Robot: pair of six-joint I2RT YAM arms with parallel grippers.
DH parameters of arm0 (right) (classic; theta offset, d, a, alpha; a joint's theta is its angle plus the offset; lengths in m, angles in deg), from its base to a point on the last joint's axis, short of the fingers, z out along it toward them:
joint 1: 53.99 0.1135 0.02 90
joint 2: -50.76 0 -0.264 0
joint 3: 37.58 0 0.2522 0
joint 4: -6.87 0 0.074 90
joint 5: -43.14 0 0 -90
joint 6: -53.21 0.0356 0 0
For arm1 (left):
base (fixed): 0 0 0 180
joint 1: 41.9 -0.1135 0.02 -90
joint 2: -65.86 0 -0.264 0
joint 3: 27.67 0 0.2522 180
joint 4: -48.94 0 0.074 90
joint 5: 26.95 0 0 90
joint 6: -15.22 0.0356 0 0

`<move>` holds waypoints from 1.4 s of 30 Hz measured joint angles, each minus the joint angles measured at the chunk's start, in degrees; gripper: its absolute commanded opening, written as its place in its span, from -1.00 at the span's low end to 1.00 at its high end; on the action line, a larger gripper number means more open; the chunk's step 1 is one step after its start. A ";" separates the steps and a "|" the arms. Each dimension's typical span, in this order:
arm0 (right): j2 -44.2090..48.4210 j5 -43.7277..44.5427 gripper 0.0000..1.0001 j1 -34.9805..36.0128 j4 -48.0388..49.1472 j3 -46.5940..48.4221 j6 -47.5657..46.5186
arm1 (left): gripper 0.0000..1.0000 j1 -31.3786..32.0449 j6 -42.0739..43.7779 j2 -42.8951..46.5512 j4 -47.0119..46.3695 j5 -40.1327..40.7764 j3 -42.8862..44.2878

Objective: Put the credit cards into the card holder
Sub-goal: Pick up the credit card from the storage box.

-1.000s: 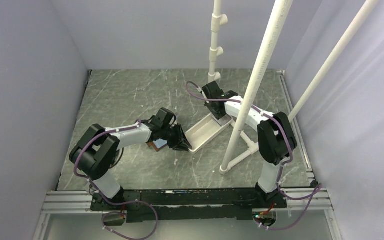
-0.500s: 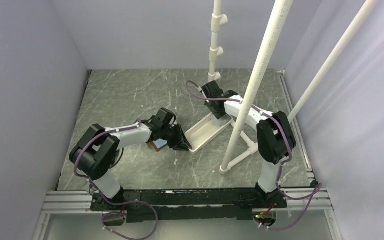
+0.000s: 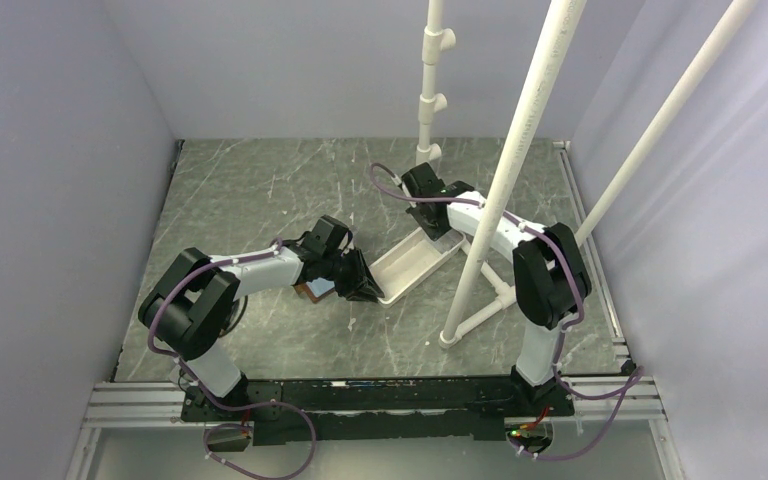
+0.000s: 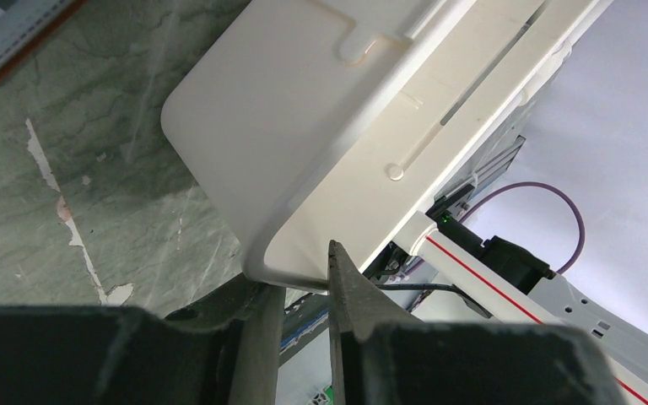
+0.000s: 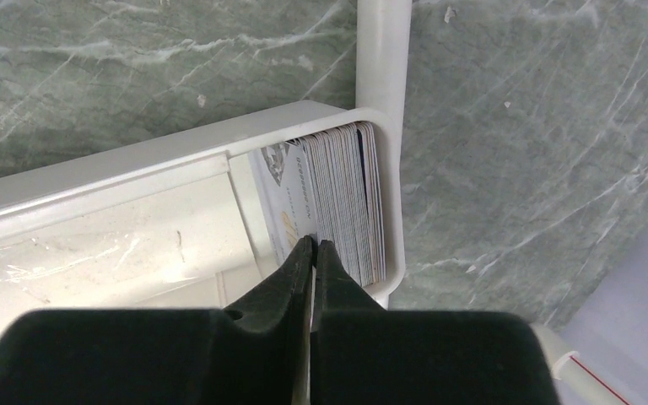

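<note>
1. From above, we see the left claw (image 3: 365,290) low over the table (image 3: 260,190). It partly covers the brown holder (image 3: 310,291), which lies flat near the near end of the white tray (image 3: 410,262). The right claw (image 3: 440,238) dips into the tray's far end, close to a white pipe (image 3: 500,180).
2. From the left wrist, we see a narrow gap between that claw's fingers (image 4: 346,295). One tip touches the rim at the tray's rounded corner. We cannot tell whether anything is clamped.
3. From the right wrist, we see that claw's fingers (image 5: 283,278) pressed together. Their tips are at the front of the cards (image 5: 346,202), which stand on edge, packed against the tray's end wall. We cannot tell whether a card is pinched. The pipe runs just outside that wall.
</note>
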 measured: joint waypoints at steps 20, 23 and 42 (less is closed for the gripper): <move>8.48 -12.22 -1.00 -4.85 -1.75 -0.90 7.15 | -0.45 -0.04 0.02 0.00 0.04 -0.13 0.00; 9.20 -15.06 -1.00 -6.75 -2.29 -0.90 9.20 | -0.32 -0.04 0.28 0.00 0.04 -0.20 0.00; 14.10 -37.70 -1.00 -11.10 6.51 -3.87 20.90 | 0.86 -0.83 6.97 12.98 8.83 0.09 0.79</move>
